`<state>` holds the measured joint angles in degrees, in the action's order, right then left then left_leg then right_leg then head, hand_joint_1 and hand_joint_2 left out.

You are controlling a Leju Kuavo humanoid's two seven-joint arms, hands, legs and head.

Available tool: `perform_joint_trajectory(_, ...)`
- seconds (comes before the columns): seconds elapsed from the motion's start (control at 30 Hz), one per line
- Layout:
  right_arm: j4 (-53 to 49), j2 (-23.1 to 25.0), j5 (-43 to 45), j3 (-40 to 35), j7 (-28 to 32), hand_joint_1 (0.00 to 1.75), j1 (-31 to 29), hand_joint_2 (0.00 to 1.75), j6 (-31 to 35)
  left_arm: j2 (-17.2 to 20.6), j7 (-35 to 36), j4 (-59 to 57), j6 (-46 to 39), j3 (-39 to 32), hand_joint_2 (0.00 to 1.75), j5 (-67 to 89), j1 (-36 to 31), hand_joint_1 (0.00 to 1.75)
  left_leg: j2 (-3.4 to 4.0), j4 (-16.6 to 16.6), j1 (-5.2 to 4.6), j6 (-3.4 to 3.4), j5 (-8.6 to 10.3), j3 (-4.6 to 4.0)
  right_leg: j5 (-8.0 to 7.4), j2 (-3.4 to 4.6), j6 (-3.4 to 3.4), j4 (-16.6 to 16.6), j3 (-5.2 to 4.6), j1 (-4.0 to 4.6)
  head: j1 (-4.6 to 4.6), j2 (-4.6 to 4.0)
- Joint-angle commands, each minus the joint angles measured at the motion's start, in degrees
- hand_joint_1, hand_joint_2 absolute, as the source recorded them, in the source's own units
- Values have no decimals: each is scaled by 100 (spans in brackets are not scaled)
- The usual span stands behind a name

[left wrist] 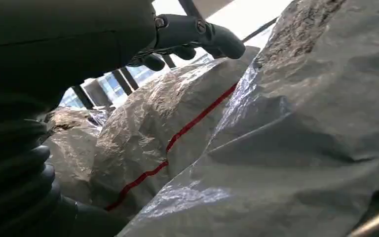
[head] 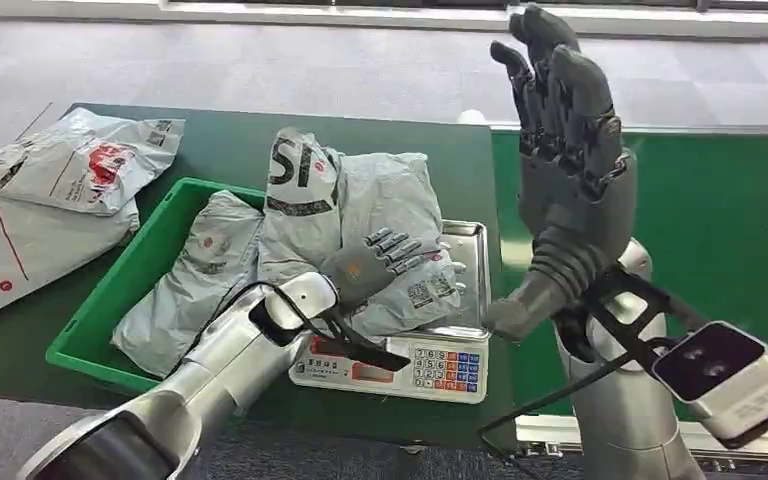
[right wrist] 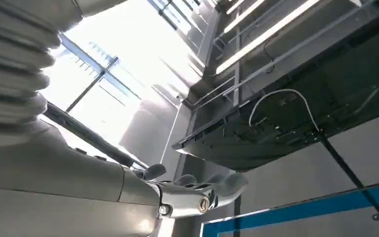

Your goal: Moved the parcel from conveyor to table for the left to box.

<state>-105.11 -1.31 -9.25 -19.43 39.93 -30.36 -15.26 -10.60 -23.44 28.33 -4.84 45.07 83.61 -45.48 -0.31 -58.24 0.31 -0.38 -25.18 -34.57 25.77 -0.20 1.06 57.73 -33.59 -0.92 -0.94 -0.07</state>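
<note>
Head view — left hand (head: 385, 262) on parcel (head: 400, 215), scale (head: 430, 365) beneath.

You're in a parcel-sorting hall: green conveyor (head: 730, 220), weighing scale (head: 430, 365), green crate (head: 110, 300) of grey mailer bags (head: 200, 270), dark green table (head: 230, 140), industrial ceiling strip lights (right wrist: 276, 34).

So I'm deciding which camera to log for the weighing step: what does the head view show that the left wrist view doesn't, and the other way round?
The head view alone shows the layout: the scale under the grey parcel, the green bin, the conveyor and the raised right hand, which holds nothing. The left wrist view alone shows, close up, a red line across crinkled wrap. Both show the left hand resting on the parcel, and grey parcels.
</note>
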Motion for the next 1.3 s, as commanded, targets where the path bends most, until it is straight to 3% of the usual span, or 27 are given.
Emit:
perform_joint_trajectory(0.03,317,-163,-9,-217,7,0,-171,175,22,-34,-918,-1106,1153,556,175,-353,176,0,23,20,-3,1,3,31,-10,22,-2,-19,24,-2,0,0)
perform_joint_trajectory(0.07,330,-157,-24,-219,7,0,-179,175,30,-20,-1078,-1087,1301,582,175,-396,187,0,30,33,-3,0,9,33,-18,28,-4,-33,26,-2,0,0)
perform_joint_trajectory(0.1,329,-160,-40,-218,7,0,-188,175,45,7,-1172,-1005,1316,521,175,-530,210,175,22,23,-5,5,-4,58,-3,20,-2,-21,53,-5,0,0)
perform_joint_trajectory(0.27,301,-167,-152,-175,7,0,-136,175,77,165,-973,-587,581,252,175,-957,69,175,31,28,-5,5,-18,28,10,25,-5,-23,67,-5,0,0)
perform_joint_trajectory(0.37,276,-160,-248,-189,7,0,-68,175,145,339,-685,-231,-129,35,175,-1196,-254,175,1,4,0,4,-47,112,48,-10,-5,-6,119,0,0,0)
perform_joint_trajectory(0.47,265,-168,-242,-187,7,0,-60,175,146,359,-705,-216,-63,39,175,-1203,-343,175,-7,-9,2,3,-51,124,57,-14,-4,4,130,1,0,0)
perform_joint_trajectory(0.6,265,-168,-242,-187,7,0,-60,175,146,359,-705,-216,-63,39,175,-1203,-343,175,5,5,0,-3,-43,98,42,3,-5,-8,95,0,0,0)
perform_joint_trajectory(0.8,144,-279,-252,-252,7,0,116,175,296,778,237,624,-1247,-227,175,-1158,-617,175,0,-7,5,-7,-45,58,46,-1,-9,3,54,5,0,0)
perform_joint_trajectory(0.9,36,-313,-267,-267,7,0,247,175,403,1067,914,1327,-2015,-642,175,-1055,-624,175,3,-9,7,-13,-42,40,45,2,-11,7,33,7,0,0)
perform_joint_trajectory(1.0,-87,-328,-290,-259,7,0,400,175,534,1544,2052,2867,-3516,-1946,175,-749,-377,175,9,-5,7,-14,-41,33,43,8,-13,5,23,8,0,0)
perform_joint_trajectory(1.03,-83,-305,-299,-269,7,0,410,175,560,1631,2383,3419,-3516,-2402,175,-505,-228,175,19,-6,9,-15,-43,28,41,18,-16,7,15,10,0,0)
perform_joint_trajectory(1.1,-67,-300,-315,-312,7,0,405,175,602,1735,2130,3687,-3436,-2710,175,-585,-83,175,21,-6,9,-17,-42,18,40,22,-15,14,5,9,0,0)
perform_joint_trajectory(1.3,-47,-295,-308,-319,7,0,386,175,607,1660,2108,3675,-3481,-2758,175,-521,6,175,19,8,10,-18,-35,30,39,24,-19,2,9,10,0,0)
